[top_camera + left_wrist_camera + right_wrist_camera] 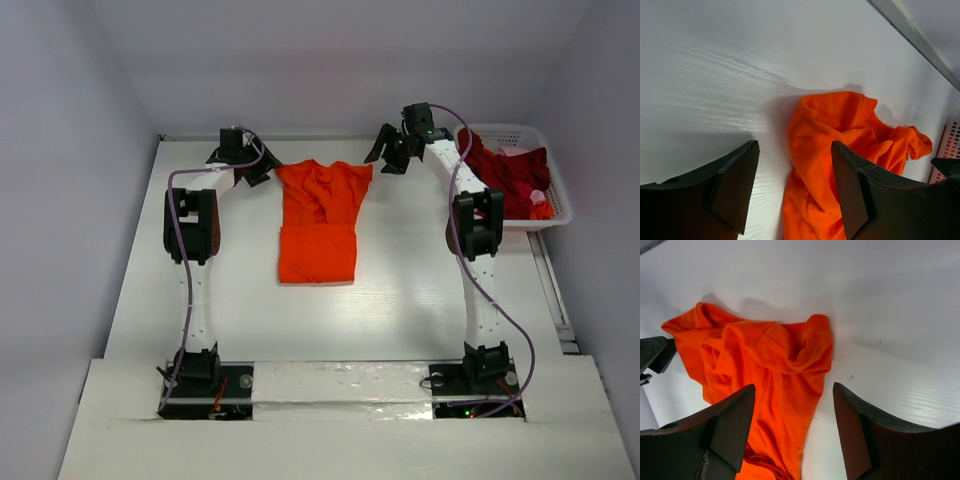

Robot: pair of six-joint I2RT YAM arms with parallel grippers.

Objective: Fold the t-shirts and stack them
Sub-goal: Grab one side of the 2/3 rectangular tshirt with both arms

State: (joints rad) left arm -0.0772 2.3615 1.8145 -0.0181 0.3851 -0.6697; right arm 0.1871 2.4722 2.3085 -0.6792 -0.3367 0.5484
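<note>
finding the orange t-shirt (318,225) lying on the white table (400,300) between the two arms, near end seemingly doubled over, far end bunched and wrinkled. hovering just beside its far-left corner with the left gripper (260,170), fingers spread apart and holding nothing. hanging near its far-right corner with the right gripper (386,155), jaws likewise apart and empty. leaving the dark red t-shirts (500,170) heaped in the white lattice basket (560,215) at the right. judging the cloth as light, limp, quick to sag and crease, so needing both corners carried together. probably aiming for the crumpled sleeve corners, pinching through every layer near the edge rather than the loose middle.
</note>
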